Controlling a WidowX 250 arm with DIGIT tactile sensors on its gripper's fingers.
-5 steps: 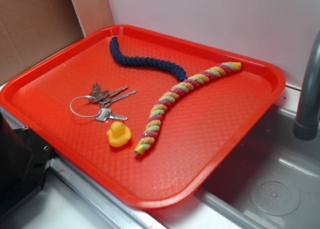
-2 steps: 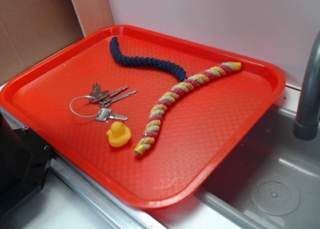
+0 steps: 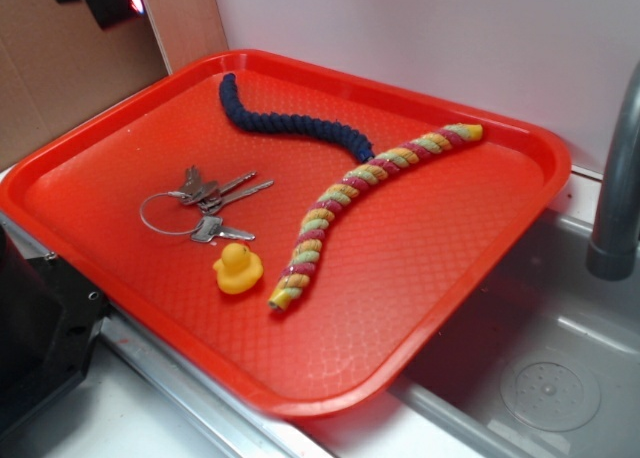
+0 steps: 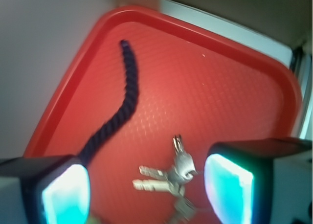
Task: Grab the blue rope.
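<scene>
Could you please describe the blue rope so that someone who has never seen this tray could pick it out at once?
Start at the red tray beside the sink. Along its far side lies the blue rope, running from the back left corner towards the middle, where one end meets the multicoloured rope. It is plain dark navy, unlike that yellow, green and pink one.

Open tray floor point(image 3: 420, 248) around blue rope point(image 3: 290, 123)
</scene>
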